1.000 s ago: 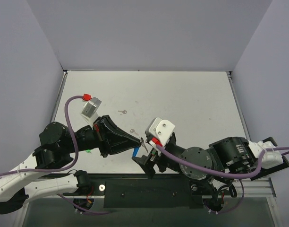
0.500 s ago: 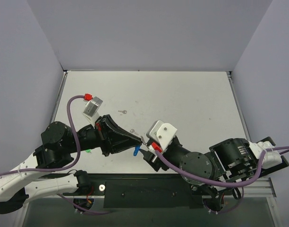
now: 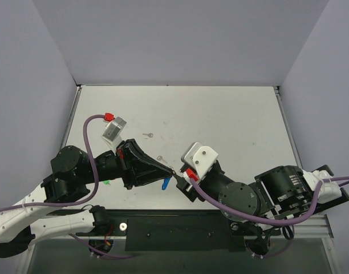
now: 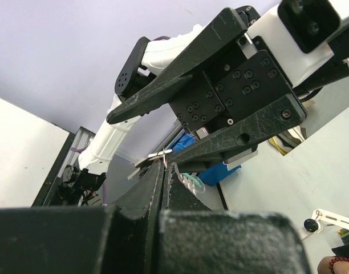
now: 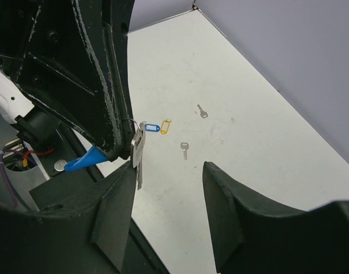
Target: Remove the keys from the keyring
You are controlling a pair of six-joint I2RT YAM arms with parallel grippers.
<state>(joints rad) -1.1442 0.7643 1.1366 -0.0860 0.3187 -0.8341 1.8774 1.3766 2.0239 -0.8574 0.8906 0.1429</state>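
My left gripper [image 3: 171, 169] is shut on the thin wire keyring [image 5: 130, 122], held above the table's near edge. One silvery key [image 5: 138, 154] hangs from the ring, and a blue tag [image 3: 165, 182] hangs beside it. My right gripper [image 5: 169, 171] is open and faces the left gripper's tip. The hanging key lies just in front of its left finger [image 5: 114, 217], and nothing sits between the jaws. In the left wrist view the ring is at the tip of the right gripper's lower finger.
Two loose keys [image 3: 147, 135] [image 3: 161, 158] lie on the white table [image 3: 237, 120]. The right wrist view shows them [image 5: 202, 111] [image 5: 185, 150] with a blue tag [image 5: 152, 128] and a yellow tag [image 5: 165, 125]. Something small and green [image 3: 108, 182] lies under the left arm.
My right gripper has shifted a little near the left gripper's tip and its jaws have narrowed. The left gripper stays shut on the ring, almost still.
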